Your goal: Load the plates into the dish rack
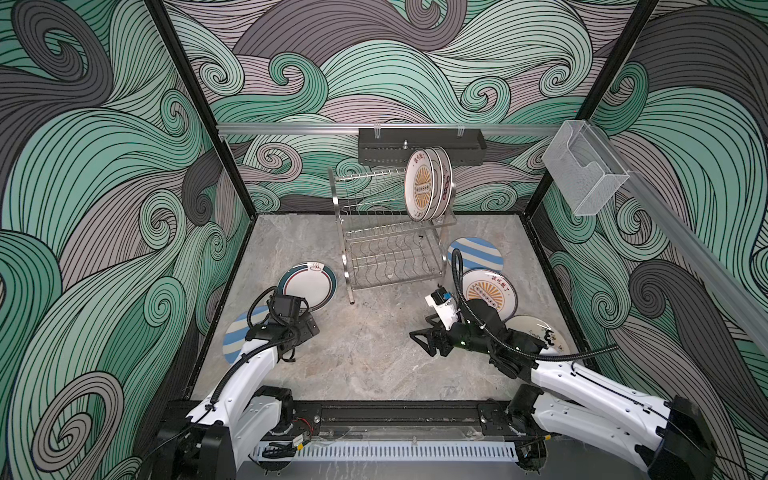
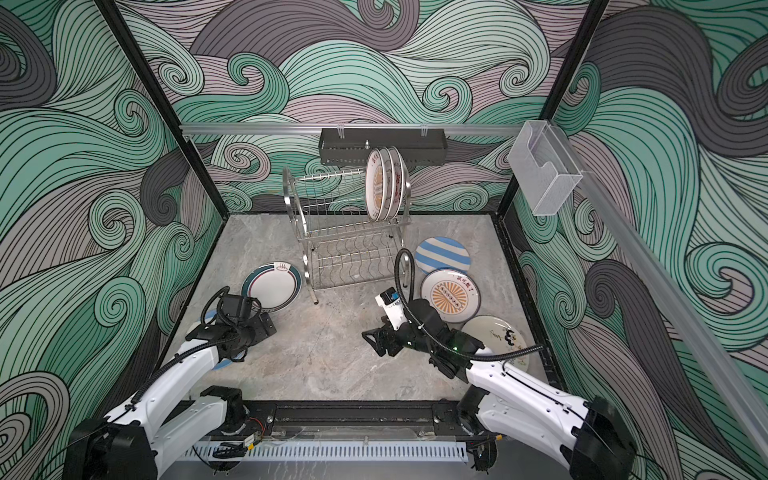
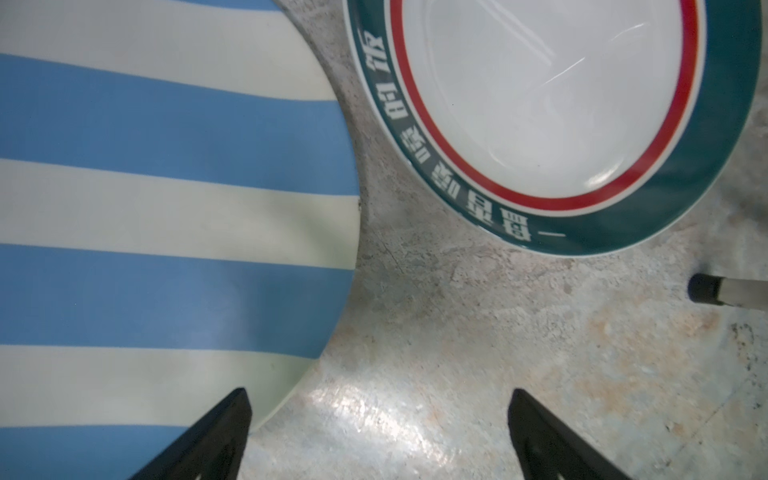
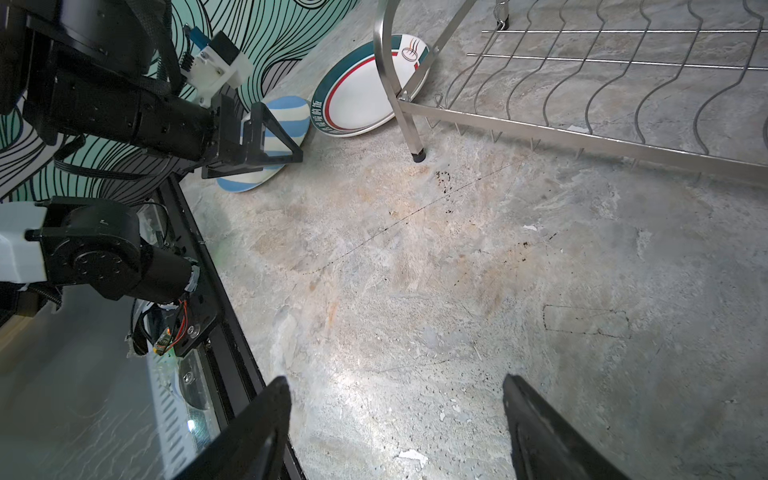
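A grey marbled stone-look tabletop (image 1: 365, 353) with faint rusty stains. A shiny two-tier steel wire dish rack (image 1: 395, 235) stands on it toward the back. Left of the rack lie a white round plate with teal rim (image 1: 309, 284) and, just apart, a blue-and-cream striped plate (image 1: 237, 336). To the right lie another striped plate (image 1: 478, 253), an orange sunburst plate (image 1: 490, 291) touching it, and a cream plate with black marks (image 1: 536, 328), partly hidden.

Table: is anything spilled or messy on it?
Yes, a little. Dark crumbs are scattered on the grey table, just beside one foot of the dish rack. A thin dark line runs across the table past them, and a few white flakes lie further off. It looks like dirt, not a wet spill.
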Controlling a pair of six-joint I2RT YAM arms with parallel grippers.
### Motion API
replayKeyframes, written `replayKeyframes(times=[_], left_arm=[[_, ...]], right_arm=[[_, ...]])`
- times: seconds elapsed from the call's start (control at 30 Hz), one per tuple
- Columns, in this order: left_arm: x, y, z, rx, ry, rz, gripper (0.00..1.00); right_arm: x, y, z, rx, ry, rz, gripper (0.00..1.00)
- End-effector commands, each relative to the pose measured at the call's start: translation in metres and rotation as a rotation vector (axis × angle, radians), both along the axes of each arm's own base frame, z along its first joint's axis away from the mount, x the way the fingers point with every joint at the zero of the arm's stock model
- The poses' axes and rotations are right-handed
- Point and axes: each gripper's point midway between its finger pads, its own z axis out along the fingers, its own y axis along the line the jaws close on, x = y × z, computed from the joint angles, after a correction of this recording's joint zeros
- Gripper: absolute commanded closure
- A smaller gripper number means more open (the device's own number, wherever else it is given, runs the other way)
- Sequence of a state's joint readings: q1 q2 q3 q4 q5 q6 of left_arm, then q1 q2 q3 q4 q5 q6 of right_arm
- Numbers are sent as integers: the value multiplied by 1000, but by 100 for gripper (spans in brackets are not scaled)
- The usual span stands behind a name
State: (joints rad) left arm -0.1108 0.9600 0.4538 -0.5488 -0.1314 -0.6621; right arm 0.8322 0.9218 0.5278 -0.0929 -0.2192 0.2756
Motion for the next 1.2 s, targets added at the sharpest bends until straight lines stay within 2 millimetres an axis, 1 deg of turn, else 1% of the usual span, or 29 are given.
replayKeyframes(times=[0.0,0.13,0.57,0.67,0.73,0.77,0.87,0.93,1.03,1.07,1.17], left_arm=[[13,-5,6,-30,-46,-28,1],[17,-12,7,-54,-51,-63,1],[8,-34,-4,-175,12,-107,1],[8,-43,-9,-235,27,-112,1],[9,-48,-4,-250,28,-139,1],[9,-46,1,-240,29,-137,1],[15,-36,24,-180,-17,-119,1],[20,-31,38,-138,-61,-136,1],[18,-9,42,-34,-71,-64,1],[16,0,42,6,-64,-34,1],[15,16,37,81,-26,5,1]], right_arm=[[0,5,-1,24,9,6,20],[2,8,-2,28,11,5,19],[6,10,-10,5,27,-5,18],[8,12,-13,2,33,-7,18],[8,13,-12,1,35,-3,18],[8,13,-12,-1,35,-2,18],[9,14,-10,-4,29,-3,18],[10,13,-11,-8,26,-6,17],[10,13,-14,-13,33,-7,18],[9,13,-15,-13,39,-3,18],[7,13,-14,-2,48,1,17]])
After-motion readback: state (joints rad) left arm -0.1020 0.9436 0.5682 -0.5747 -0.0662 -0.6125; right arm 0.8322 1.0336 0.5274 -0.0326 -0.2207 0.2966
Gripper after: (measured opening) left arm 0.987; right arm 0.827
